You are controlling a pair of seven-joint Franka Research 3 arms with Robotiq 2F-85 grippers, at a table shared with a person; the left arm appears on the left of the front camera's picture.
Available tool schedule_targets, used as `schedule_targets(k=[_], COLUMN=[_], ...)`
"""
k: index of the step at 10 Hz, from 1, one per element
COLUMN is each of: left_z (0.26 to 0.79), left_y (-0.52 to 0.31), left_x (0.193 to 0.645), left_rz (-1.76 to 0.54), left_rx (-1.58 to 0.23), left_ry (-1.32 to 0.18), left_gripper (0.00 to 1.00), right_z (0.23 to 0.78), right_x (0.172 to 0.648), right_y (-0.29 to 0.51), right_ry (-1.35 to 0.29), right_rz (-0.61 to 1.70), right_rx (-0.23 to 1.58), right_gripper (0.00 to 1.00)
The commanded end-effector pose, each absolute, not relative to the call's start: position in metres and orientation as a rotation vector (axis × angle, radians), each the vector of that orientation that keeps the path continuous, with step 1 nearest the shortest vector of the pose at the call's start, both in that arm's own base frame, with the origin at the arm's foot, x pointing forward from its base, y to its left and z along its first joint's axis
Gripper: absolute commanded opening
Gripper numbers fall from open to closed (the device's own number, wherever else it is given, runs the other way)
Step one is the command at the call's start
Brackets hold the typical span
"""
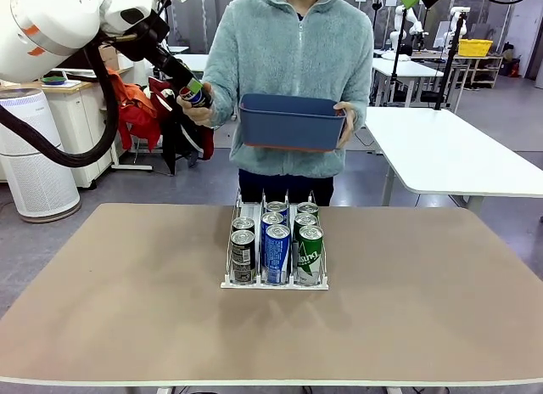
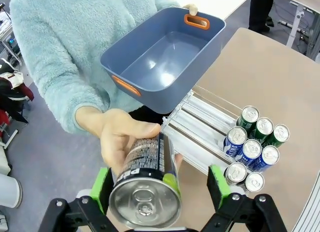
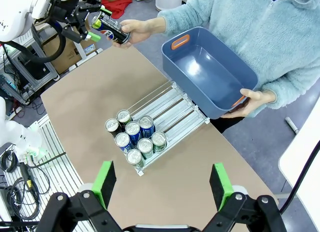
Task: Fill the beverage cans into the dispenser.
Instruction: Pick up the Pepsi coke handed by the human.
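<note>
Standing at the far side of the table point(image 1: 102, 309), a person holds a blue bin point(image 1: 291, 121) in one hand point(image 1: 345, 122) above and behind the dispenser point(image 1: 276, 279), and with the other hand point(image 2: 117, 137) offers a dark can point(image 2: 145, 184) up to the left gripper point(image 2: 163, 184). That gripper's jaws stand wide, with the can lying between the green pads point(image 2: 218, 184) top-first toward the wrist camera; the near pad is close against the can's side, while the other pad is clearly apart from it, and the person's fingers wrap the can's body. From the front, this handover sits high and to the left of the dispenser, well above the tabletop. The dispenser stands near the middle of the table, a white-based rack with three lanes split by thin dividers. Eight beverage cans point(image 1: 277, 245) sit at its lower end, toward the robot: two dark ones in the left lane, three blue ones in the middle lane and three green ones in the right lane, each row packed can against can. The upper stretches of the lanes, nearer the person, are bare. The bin, seen from the left wrist, has orange handle slots and nothing inside. The right gripper point(image 3: 163, 184) hovers high above the table on the robot's side of the dispenser, its jaws spread wide with nothing between them.
</note>
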State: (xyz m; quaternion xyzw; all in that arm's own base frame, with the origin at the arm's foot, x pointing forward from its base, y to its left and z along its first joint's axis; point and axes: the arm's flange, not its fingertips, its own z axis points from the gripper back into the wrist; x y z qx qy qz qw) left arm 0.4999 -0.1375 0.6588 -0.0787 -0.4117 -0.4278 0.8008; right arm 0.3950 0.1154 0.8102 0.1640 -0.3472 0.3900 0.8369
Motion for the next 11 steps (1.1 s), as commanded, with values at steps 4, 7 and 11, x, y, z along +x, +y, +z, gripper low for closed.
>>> schedule_targets(k=[4, 7, 11], left_z=[0.6583, 0.6588, 0.6605], left_y=[-0.1387, -0.1322, -0.1307], left_x=[0.4995, 0.4962, 0.4954], left_rz=[-0.919, -0.904, -0.901], left_rx=[-0.171, -0.188, -0.183], left_ry=[-0.879, -0.849, -0.834], left_gripper=[1.00, 0.00, 0.00], right_z=[0.8101, 0.8101, 0.8101], right_x=[0.3944, 0.3944, 0.3944], right_y=[0.1151, 0.1151, 0.1151], right_ry=[-0.735, -0.735, -0.735], right_rz=[0.826, 0.826, 0.826], right_rx=[0.347, 0.347, 0.347], right_gripper=[1.00, 1.00, 1.00])
